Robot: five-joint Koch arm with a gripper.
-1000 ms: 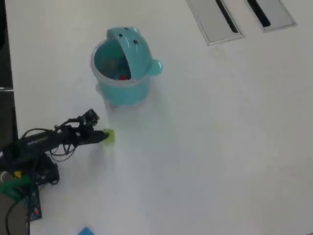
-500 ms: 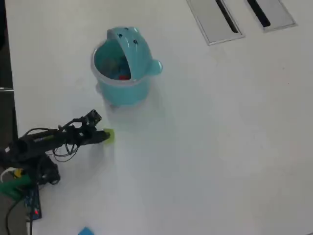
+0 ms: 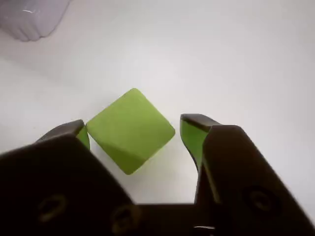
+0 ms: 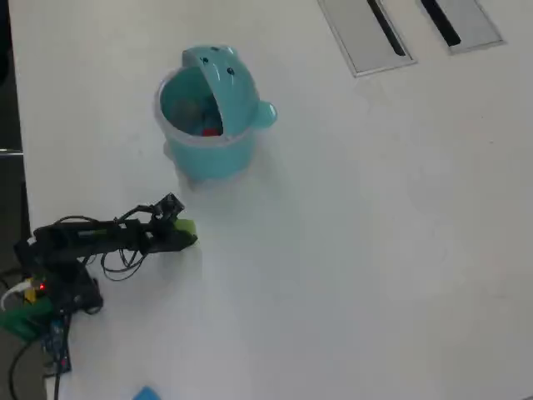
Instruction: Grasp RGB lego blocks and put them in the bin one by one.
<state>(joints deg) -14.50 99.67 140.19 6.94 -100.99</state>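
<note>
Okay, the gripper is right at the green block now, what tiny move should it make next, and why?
Probably close the gripper on the yellow-green block. In the wrist view the block sits between the open jaws, turned corner-on, touching or nearly touching the left jaw with a gap to the right one. Closing gently should square it up before lifting toward the bin, where a red block already lies.

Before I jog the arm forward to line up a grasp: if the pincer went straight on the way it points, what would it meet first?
The yellow-green block. In the wrist view it sits between the open pincer tips, rotated corner-on, so straight travel would likely push it against the pincer's inner base. Beyond it the table looks bare.
</note>
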